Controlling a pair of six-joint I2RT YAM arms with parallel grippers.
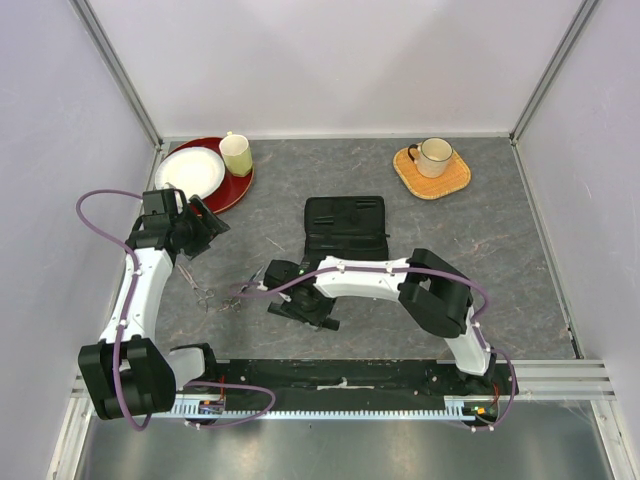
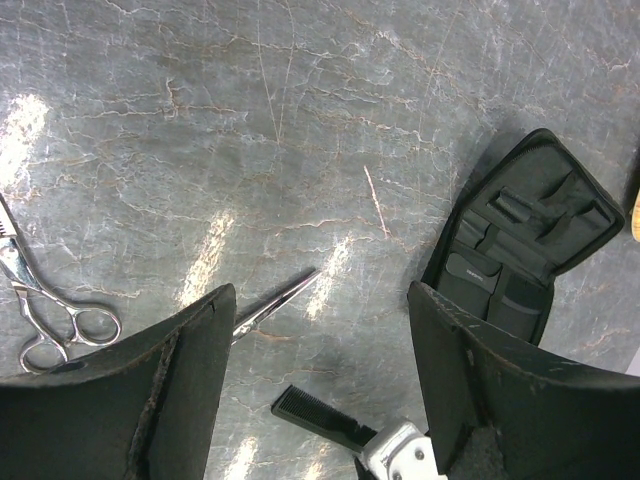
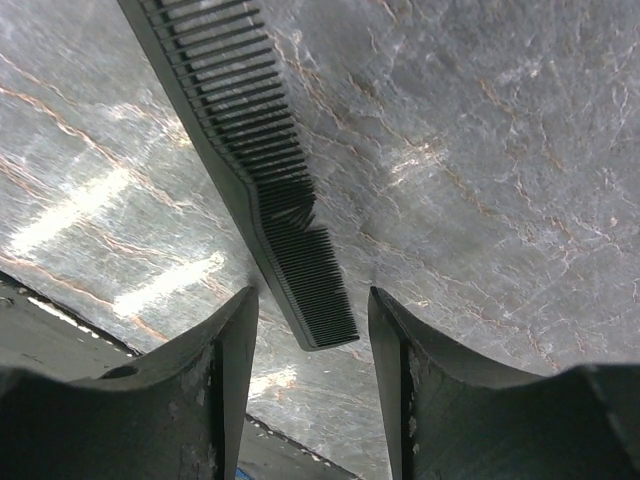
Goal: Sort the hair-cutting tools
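Two silver scissors lie on the grey table: one with its ring handles (image 2: 55,325) at the left of the left wrist view, the other showing only its blades (image 2: 275,305). In the top view they lie side by side, one (image 1: 205,296) left of the other (image 1: 237,291). A black comb (image 3: 250,170) lies flat on the table. My right gripper (image 3: 312,335) is open, low over the comb's end, with one jaw on each side and not touching it. The comb also shows in the left wrist view (image 2: 320,412). My left gripper (image 2: 320,300) is open and empty above the table. No second comb shows.
An open black zip case (image 1: 345,228) lies at mid-table, also in the left wrist view (image 2: 525,245). A red plate (image 1: 238,188) with a white plate and a cup sits back left. A mug on a woven coaster (image 1: 432,170) sits back right.
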